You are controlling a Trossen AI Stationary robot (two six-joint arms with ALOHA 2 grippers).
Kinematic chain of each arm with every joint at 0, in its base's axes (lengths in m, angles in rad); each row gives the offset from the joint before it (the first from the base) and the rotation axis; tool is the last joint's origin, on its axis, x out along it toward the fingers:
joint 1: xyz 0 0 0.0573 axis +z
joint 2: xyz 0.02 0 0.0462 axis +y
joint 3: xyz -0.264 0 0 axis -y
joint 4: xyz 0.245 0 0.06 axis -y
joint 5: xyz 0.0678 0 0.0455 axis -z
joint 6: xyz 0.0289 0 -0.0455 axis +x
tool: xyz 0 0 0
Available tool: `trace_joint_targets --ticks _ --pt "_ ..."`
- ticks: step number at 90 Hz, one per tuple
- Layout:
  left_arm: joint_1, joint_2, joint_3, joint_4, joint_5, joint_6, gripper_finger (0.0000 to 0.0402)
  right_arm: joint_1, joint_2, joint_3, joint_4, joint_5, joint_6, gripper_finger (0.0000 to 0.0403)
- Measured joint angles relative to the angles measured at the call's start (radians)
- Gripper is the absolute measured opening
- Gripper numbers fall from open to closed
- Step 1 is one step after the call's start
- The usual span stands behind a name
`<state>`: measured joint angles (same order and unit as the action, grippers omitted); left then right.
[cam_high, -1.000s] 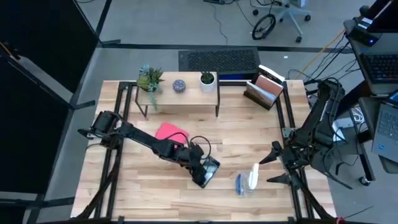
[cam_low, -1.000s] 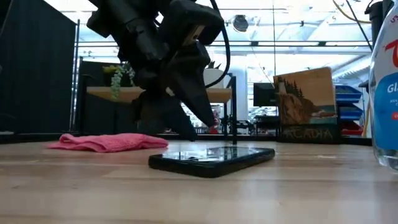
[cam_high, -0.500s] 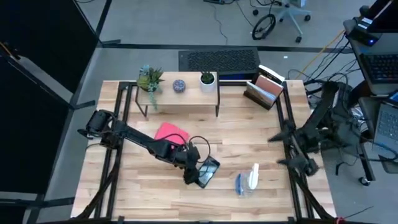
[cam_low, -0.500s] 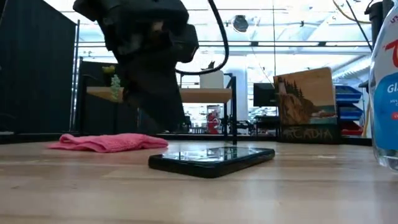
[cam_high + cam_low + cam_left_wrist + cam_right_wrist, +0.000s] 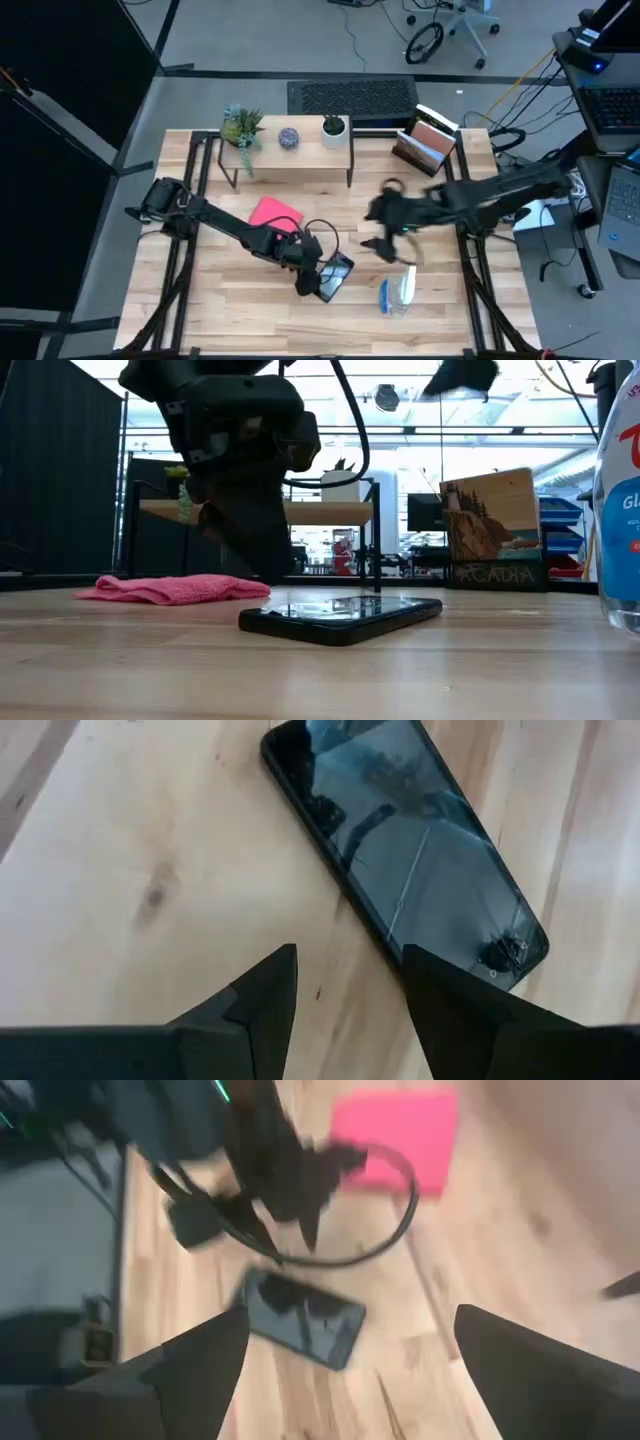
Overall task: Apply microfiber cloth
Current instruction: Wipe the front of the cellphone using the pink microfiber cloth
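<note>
My left gripper (image 5: pixel 308 285) hangs open and empty at the near end of the black smartphone (image 5: pixel 405 845). My left wrist view shows reflections in its glossy glass. The microfiber cloth (image 5: pixel 274 214), soft and pink, lies flat behind my left arm, apart from the phone. My right gripper (image 5: pixel 385 246) is blurred overhead, over bare wood by the spray bottle (image 5: pixel 404 287); its fingers look spread wide, holding nothing.

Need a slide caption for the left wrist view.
Open left gripper poised above the table beside the black smartphone.
</note>
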<state>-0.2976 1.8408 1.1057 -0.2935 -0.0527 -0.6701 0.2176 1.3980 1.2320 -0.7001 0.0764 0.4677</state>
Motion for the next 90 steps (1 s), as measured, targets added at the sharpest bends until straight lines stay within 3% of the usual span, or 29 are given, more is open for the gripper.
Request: trace_joint_targets --ticks 30,50,71,90 --pt "-0.004 0.0 0.0 0.0 -0.016 0.021 0.0164 0.03 0.354 0.0 0.018 -0.052 -0.008 0.0336" --pt "-0.008 0.001 0.0 0.001 -0.042 0.03 0.0164 0.092 0.513 0.0 0.034 -0.039 0.061 0.0336" --pt "-0.018 0.065 0.0 0.059 0.046 -0.03 0.0164 0.104 0.571 0.005 0.048 0.045 0.091 0.0336" --pt "-0.026 0.117 0.002 0.163 0.08 -0.081 0.0164 0.072 0.558 0.0 0.134 0.096 -0.003 0.0336"
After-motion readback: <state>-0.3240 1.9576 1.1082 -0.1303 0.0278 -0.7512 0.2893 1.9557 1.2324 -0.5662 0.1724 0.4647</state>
